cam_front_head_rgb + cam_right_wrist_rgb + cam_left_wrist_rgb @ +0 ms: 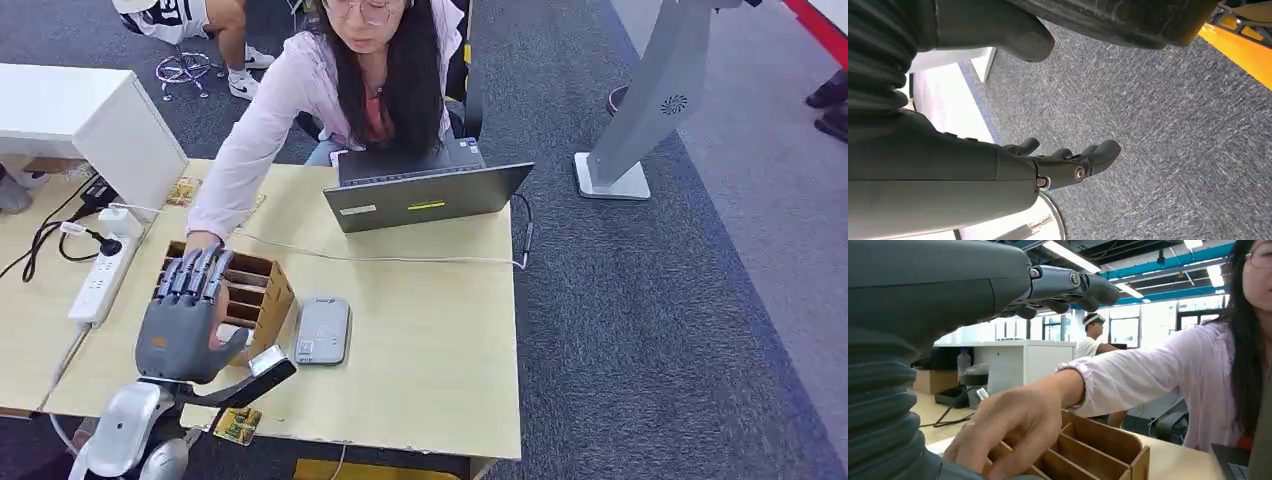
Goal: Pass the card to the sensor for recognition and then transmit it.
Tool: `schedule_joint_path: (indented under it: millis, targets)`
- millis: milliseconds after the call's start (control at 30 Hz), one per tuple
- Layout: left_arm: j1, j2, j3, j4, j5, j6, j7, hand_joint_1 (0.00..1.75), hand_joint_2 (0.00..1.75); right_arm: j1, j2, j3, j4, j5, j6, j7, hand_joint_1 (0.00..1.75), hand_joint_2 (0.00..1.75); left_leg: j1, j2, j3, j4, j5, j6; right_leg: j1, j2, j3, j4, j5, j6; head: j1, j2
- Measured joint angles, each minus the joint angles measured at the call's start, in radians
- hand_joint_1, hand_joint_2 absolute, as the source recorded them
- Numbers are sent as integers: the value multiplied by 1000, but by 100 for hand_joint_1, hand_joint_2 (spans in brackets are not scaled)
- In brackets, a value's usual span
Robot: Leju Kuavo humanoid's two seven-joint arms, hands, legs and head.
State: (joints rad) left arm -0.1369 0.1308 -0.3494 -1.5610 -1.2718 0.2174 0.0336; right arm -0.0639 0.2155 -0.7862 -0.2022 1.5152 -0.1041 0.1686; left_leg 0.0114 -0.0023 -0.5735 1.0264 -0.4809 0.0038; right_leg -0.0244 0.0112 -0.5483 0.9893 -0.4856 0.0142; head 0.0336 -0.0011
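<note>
Head view: left hand (185, 325) over wooden organizer (262, 292), fingers (196, 272) spread and empty, person's hand (200, 241) just beyond them; risk of collision, no card gripped

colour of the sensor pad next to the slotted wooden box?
Grey, with a small label at its near end; the sensor pad shows best in the head view.

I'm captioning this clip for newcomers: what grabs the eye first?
The robot's grey left hand, fingers spread, hovers over a wooden slotted box at the table's near left. A person's hand reaches into that same box from behind an open laptop, with a grey card reader beside it.
</note>
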Motion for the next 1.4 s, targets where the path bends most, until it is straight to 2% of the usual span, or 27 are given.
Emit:
schedule_joint_path:
  millis: [567,1133,1400]
  targets:
    - [26,0,18,87,14,-20,18,0,175,0,0,0,0,2,10,5,0,175,0,0,0,0,0,0,0,0,0,0,0,0,0,0]
    - [67,0,31,103,15,-23,19,0,175,0,0,-4,0,2,7,6,0,175,0,0,0,0,0,0,0,0,0,0,0,0,0,0]
    - [91,0,84,103,11,-20,20,0,175,0,0,-4,0,2,7,7,0,175,0,0,0,0,0,0,0,0,0,0,0,0,0,0]
